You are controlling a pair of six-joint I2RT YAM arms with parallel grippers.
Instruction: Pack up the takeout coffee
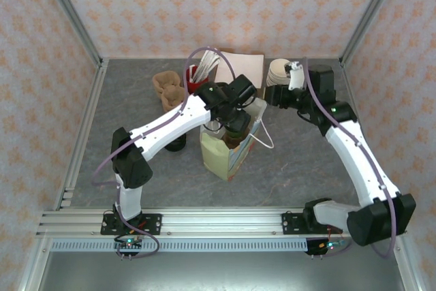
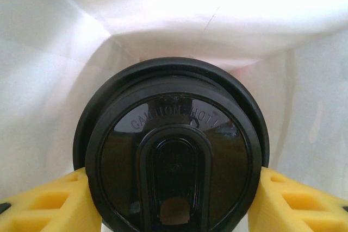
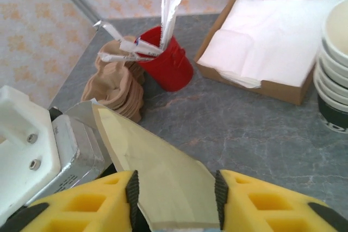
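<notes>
The takeout coffee (image 2: 174,150) has a black lid marked "CAUTION HOT" and sits down inside the pale paper bag (image 2: 163,14). My left gripper (image 2: 174,210) is shut on it, with yellow fingers (image 2: 43,205) on both sides below the lid. From above, the left gripper (image 1: 235,115) reaches into the top of the upright bag (image 1: 225,155), and the cup (image 1: 237,131) is partly hidden. My right gripper (image 1: 271,97) is at the bag's right rim. A flap of the bag (image 3: 163,172) lies between its wide-apart fingers, so the right gripper (image 3: 175,194) stands open.
Behind the bag stand a red cup of wrapped sticks (image 3: 168,63), brown cup carriers (image 3: 117,85), a cardboard tray of napkins (image 3: 272,31) and a stack of lidless white cups (image 3: 334,63). A low black lid piece (image 1: 176,142) lies left of the bag. Walls close in the table.
</notes>
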